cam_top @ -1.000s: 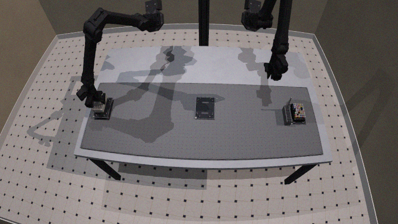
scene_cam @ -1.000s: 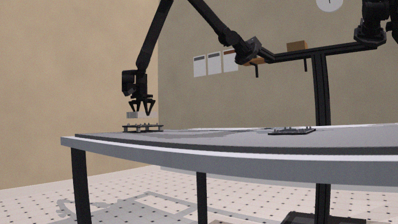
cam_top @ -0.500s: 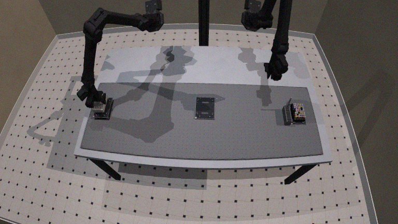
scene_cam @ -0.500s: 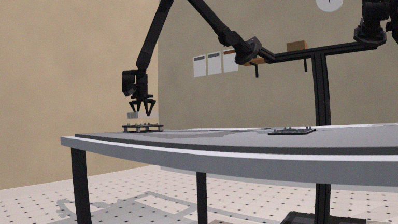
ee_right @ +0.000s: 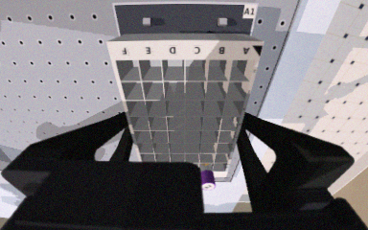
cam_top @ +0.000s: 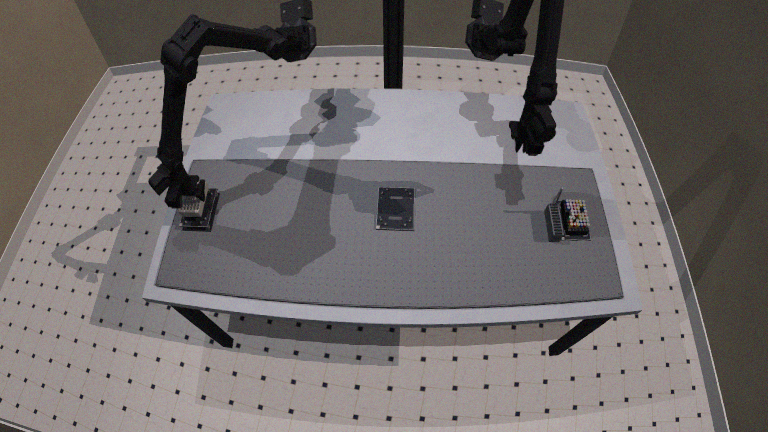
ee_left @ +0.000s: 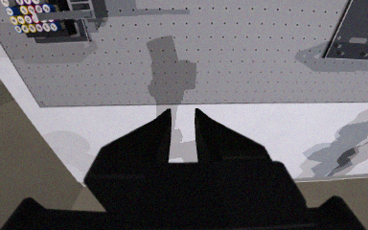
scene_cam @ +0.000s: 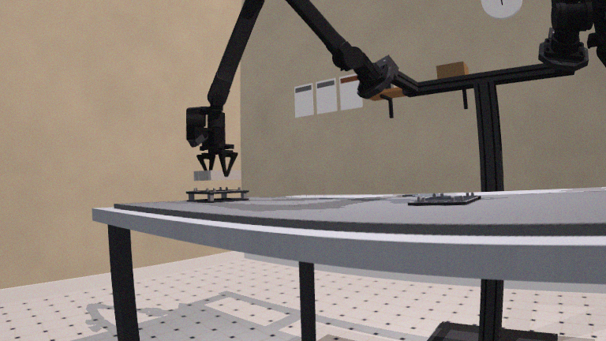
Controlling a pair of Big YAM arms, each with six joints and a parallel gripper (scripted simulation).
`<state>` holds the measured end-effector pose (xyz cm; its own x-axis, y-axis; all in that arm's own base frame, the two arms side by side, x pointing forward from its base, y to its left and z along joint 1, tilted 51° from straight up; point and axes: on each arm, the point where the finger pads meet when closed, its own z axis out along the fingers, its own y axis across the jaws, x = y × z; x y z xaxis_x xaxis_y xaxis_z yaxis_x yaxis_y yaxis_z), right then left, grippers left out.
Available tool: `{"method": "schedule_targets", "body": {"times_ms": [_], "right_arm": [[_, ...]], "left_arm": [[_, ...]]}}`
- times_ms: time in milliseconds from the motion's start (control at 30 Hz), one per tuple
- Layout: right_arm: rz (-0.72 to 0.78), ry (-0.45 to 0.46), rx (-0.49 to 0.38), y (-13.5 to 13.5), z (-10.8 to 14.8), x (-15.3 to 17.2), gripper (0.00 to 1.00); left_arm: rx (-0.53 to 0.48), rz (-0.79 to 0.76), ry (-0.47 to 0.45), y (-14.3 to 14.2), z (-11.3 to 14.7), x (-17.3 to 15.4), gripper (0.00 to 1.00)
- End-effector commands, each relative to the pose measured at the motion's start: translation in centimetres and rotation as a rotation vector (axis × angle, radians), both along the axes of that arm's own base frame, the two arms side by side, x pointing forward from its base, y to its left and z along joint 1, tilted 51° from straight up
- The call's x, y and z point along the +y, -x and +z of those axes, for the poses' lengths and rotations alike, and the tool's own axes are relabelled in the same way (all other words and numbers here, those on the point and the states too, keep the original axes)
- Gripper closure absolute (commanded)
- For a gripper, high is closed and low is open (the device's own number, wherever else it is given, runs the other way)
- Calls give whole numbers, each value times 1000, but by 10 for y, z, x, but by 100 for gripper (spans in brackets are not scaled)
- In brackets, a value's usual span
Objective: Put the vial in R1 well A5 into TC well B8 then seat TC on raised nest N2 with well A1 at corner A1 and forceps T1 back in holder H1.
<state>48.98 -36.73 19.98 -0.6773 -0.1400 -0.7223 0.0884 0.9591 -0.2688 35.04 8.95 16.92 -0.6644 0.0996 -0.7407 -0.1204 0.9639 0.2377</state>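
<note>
1. Locate the tube carrier TC, a pale, open-grid rectangular block (cam_top: 192,207) (scene_cam: 202,175) (ee_right: 184,50), above the raised nest N2, a dark plate on short posts (cam_top: 212,207) (scene_cam: 217,192) (ee_right: 184,18). You can see a gap between them in the exterior view.
2. Check the right tool (cam_top: 193,192) (scene_cam: 217,172) (ee_right: 185,115): its fingers stand nearly fully open, gripping TC across its sides.
3. Check the left tool (cam_top: 517,147) (ee_left: 183,114): it is slightly open, holds nothing, and is above the white-topped bench (cam_top: 390,317) (scene_cam: 312,248) (ee_left: 120,122) (ee_right: 277,102).
4. Observe one purple-capped vial (ee_right: 208,179) at the end of TC away from the lettered edge. The tool body partly covers this end; you cannot confirm the vial's well or depth.
5. Find the vial rack R1, a dark block of multicoloured caps (cam_top: 576,215) (ee_left: 34,19), beside the grey slotted forceps holder H1 (cam_top: 554,222) (ee_left: 80,7). R1 is cut off in the left wrist view. Cap markings are too small to read.
6. Read the black letters "F E D C B A" on TC, inverted in the right wrist view, with a black triangle beside A. Read "A1" on N2's corner label; the triangle is at the same side.
</note>
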Motion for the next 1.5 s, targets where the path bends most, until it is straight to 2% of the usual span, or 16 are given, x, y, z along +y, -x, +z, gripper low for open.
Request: {"method": "schedule_targets", "body": {"times_ms": [0, 1133, 1467], "right_arm": [[0, 26, -43, -5, 31, 4, 100], [0, 28, -46, -8, 37, 3, 100], [0, 24, -41, -6, 32, 5, 100]], "left_arm": [[-16, 11, 5, -3, 7, 2, 77], [-16, 11, 5, -3, 7, 2, 77], [-16, 11, 5, -3, 7, 2, 77]]}}
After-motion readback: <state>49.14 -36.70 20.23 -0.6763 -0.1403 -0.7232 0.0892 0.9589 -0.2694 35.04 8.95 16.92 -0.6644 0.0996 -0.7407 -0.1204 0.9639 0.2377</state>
